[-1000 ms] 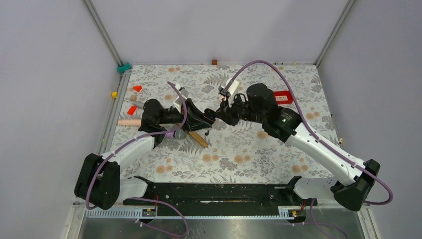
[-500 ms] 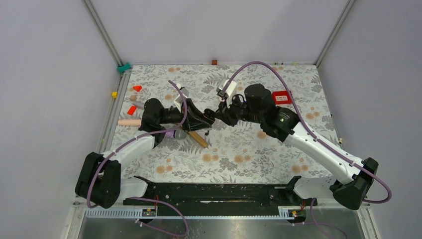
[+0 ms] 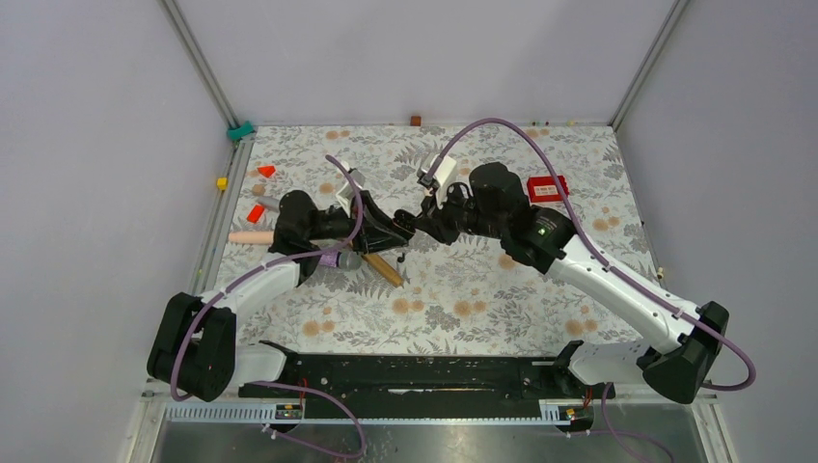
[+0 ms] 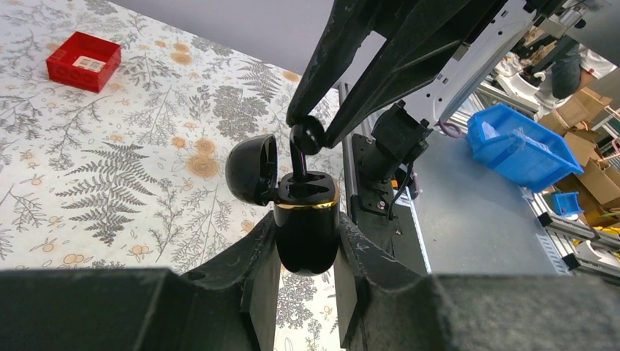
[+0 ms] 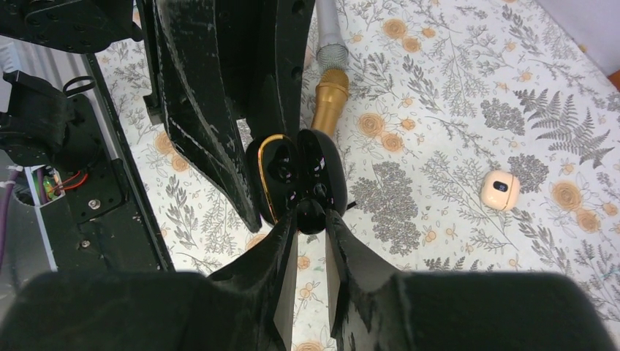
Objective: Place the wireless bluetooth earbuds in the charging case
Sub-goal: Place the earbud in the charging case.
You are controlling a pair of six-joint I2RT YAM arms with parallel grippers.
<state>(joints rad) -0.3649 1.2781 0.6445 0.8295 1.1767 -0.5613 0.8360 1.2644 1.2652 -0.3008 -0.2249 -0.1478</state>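
Note:
My left gripper (image 4: 307, 252) is shut on the glossy black charging case (image 4: 307, 234), held upright with its lid (image 4: 252, 170) swung open to the left. My right gripper (image 5: 311, 221) is shut on a tiny black earbud (image 4: 307, 135). The earbud's stem points down into the left-hand slot of the case's gold-rimmed top. In the right wrist view the earbud (image 5: 311, 213) is pinched at the fingertips right against the open case (image 5: 289, 175). In the top view the left gripper (image 3: 391, 232) and the right gripper (image 3: 415, 228) meet tip to tip over the middle of the table.
A gold microphone (image 3: 386, 270) and a silver-headed one (image 3: 338, 258) lie under the left arm. A cream-pink rounded object (image 5: 501, 190) sits on the floral cloth. A red box (image 3: 547, 188) is at the back right, and red pieces (image 3: 256, 212) and a pink cylinder (image 3: 249, 236) are at the left.
The right arm has barely moved, still holding the earbud at the open case. The left arm has stayed in place.

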